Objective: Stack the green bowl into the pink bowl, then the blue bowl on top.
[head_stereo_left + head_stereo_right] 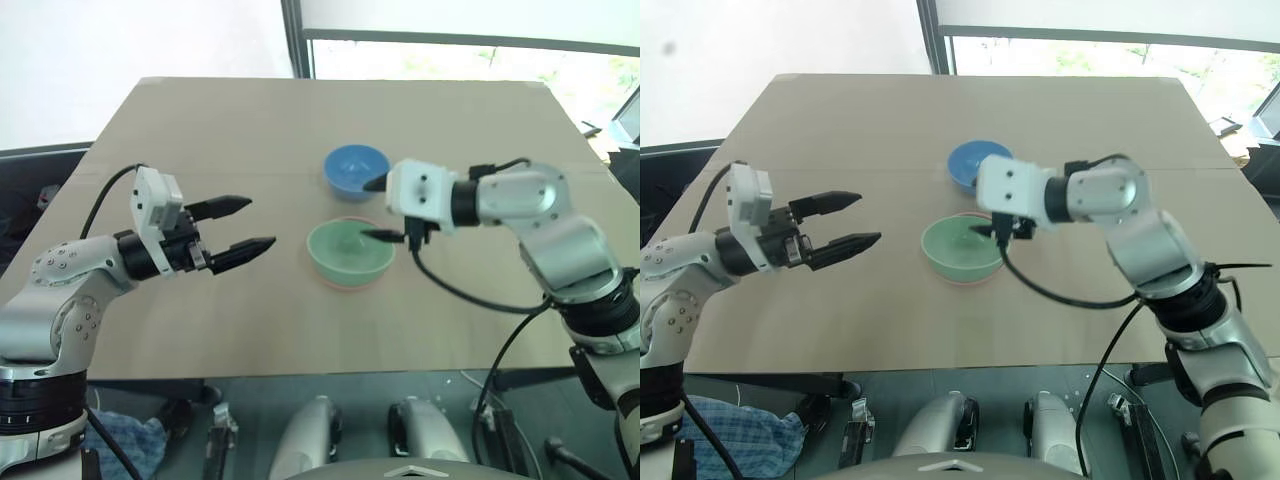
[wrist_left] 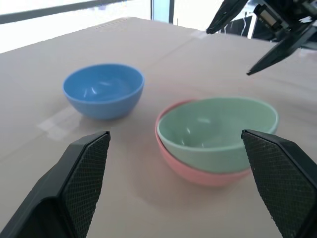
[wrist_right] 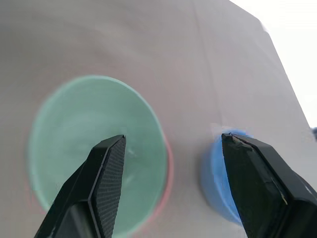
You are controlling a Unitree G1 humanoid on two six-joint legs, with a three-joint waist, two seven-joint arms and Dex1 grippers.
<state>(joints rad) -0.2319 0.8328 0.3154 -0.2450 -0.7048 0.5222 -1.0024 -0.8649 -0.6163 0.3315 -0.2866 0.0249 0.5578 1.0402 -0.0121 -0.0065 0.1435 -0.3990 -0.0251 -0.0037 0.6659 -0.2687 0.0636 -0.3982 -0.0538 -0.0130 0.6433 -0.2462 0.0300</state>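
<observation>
Left eye view gives you the layout: your left gripper (image 1: pixel 248 223) hangs over the left part of the table (image 1: pixel 200 300), level and pointing toward the bowls, its two black tapered fingers (image 1: pixel 222 207) spread wide with nothing between them. In the left wrist view you can see their inner pads are cross-hatched and rubbery.

Moving right, the green bowl (image 1: pixel 350 251) sits nested inside the pink bowl (image 2: pixel 198 173), near the middle of the table. Both are smooth, plain, rounded plastic with a soft sheen; the green one is a pale mint, and only a thin salmon rim and lower wall of the pink one show beneath it. The green bowl sits slightly tilted in the pink one, so more pink rim shows on one side.

Just behind the pair, and apart from it, stands the blue bowl (image 1: pixel 356 169), upright, the same size and shape, bright sky-blue and glossy inside.

The table is covered by a flat, matte tan sheet like cardboard, with a faint seam running across it near the blue bowl. Beyond its far edge you have a bright window with a dark frame and a pale wall to the left.

On the right, your right gripper (image 3: pixel 171 148) hovers above the bowls, angled down. Its fingers (image 3: pixel 106 183) stand apart and hold nothing; one is over the green bowl's interior, the other over the blue bowl's near side. You cannot tell whether the lower fingertip touches the green bowl.
</observation>
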